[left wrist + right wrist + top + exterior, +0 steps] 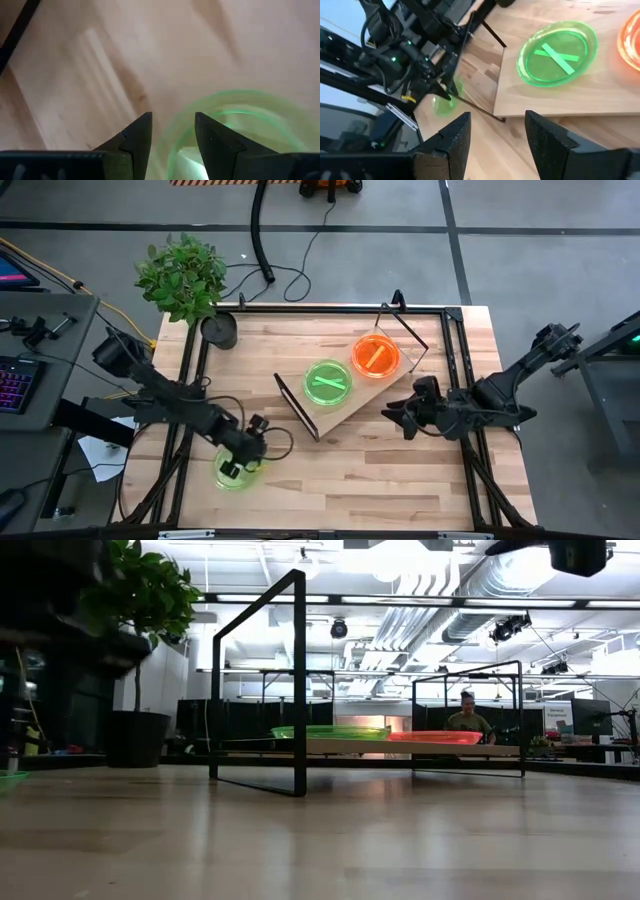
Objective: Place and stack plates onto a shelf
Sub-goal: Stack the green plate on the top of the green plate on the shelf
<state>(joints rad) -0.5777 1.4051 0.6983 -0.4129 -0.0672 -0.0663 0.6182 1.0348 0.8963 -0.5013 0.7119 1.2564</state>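
The green plate (235, 471) lay on the bench (360, 470) near its front edge, its rim between the left gripper (172, 132) fingers, which stood part open and had not closed on it. It looked thin, light and slippery, so a pinch across the rim seemed best. Well beyond those fingers, another green plate (328, 381) and an orange plate (376, 355) sat side by side on the shelf (335, 417). The right gripper (495, 131) hovered open near the shelf, holding nothing. A potted plant (183, 277) stood at the far corner.
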